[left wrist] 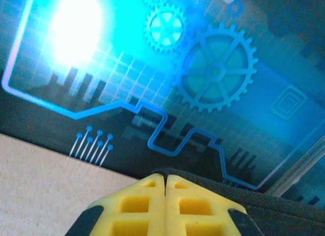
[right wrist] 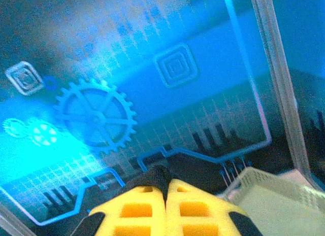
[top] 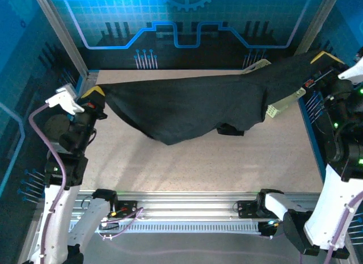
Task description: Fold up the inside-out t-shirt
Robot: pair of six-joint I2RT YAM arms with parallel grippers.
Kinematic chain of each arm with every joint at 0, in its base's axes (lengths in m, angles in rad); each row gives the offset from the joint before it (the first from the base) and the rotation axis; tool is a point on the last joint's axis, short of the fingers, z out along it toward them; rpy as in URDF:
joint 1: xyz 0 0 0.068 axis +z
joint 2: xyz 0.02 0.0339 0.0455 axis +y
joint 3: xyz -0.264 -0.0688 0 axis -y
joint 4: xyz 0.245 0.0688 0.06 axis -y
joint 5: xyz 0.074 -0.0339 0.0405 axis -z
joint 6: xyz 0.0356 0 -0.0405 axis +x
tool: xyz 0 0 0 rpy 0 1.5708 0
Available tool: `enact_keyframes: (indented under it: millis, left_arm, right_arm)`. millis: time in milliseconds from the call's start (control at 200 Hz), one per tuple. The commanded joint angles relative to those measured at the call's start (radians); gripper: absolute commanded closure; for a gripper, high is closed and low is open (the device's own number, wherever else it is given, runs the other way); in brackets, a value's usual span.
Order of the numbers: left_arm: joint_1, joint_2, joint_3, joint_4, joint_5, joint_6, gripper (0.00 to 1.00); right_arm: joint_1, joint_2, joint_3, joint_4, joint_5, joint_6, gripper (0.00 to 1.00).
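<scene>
One black t-shirt (top: 187,105), one lattice basket (top: 285,102), two arms. The left gripper (top: 95,92) is held high at the left edge and the right gripper (top: 325,56) is raised far right. Both are pinched tight on t-shirt edges, cloth slung between them and sagging low over the table (top: 198,162). The t-shirt drapes over the basket, hiding most of it.

Your left arm (top: 59,167) rises from its base at the near left and bends inward, wrist held high at the left side. Your left gripper (top: 96,93) has its yellow fingers (left wrist: 137,198) pressed together, pinching one end of the t-shirt (top: 181,110). Your right arm (top: 340,184) stands tall at the right edge, wrist raised toward the far corner. Your right gripper (top: 324,57) is closed just as tightly, with black cloth caught between its tips.
</scene>
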Motion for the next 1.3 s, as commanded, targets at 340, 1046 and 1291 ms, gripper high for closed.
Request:
enact_keyframes:
  millis: [340, 1046, 1291]
  left_arm:
    - [0.133, 0.788, 0.634, -0.539, 0.029, -0.034, 1.0]
    - [0.21, 0.333, 0.419, -0.023, 0.229, -0.09, 1.0]
    - [0.21, 0.132, 0.305, 0.059, 0.161, -0.118, 1.0]
  right_arm:
    - [0.002, 0.374, 0.051, -0.077, -0.064, -0.056, 1.0]
    - [0.017, 0.193, 0.228, 0.057, -0.013, -0.092, 1.0]
    - [0.017, 0.035, 0.205, 0.098, 0.043, -0.113, 1.0]
